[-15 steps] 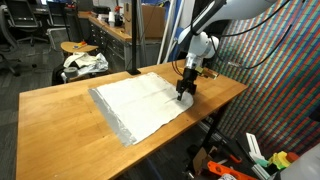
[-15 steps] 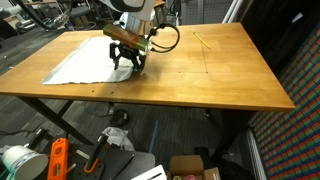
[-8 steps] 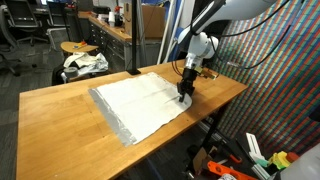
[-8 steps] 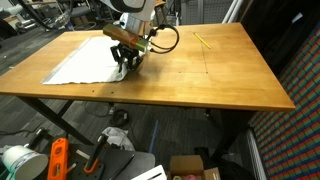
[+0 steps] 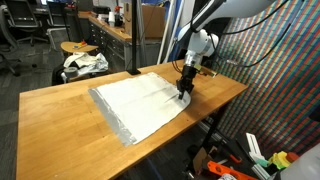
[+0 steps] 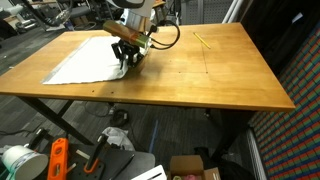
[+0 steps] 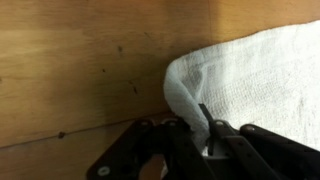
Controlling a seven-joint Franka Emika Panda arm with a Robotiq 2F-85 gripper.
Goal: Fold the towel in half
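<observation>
The towel [image 5: 140,105] is a large off-white cloth with a grey border strip, lying flat on the wooden table [image 5: 60,125]. My gripper [image 5: 184,93] stands over the towel's corner nearest the table's edge, pointing down, and is shut on it. In an exterior view the towel [image 6: 85,62] spreads away from the gripper [image 6: 125,65]. In the wrist view the gripper [image 7: 190,135] pinches a bunched fold of the towel [image 7: 250,70], and bare wood shows beside it.
A white-and-dark patterned cloth bundle [image 5: 85,63] sits on a stool beyond the table. A thin yellow stick [image 6: 203,41] lies on the table's far side. Boxes clutter the floor beneath, and an orange tool [image 6: 57,160] lies on a small dark side table.
The jaws have closed from wide open onto the towel's corner. The arm has hardly shifted.
</observation>
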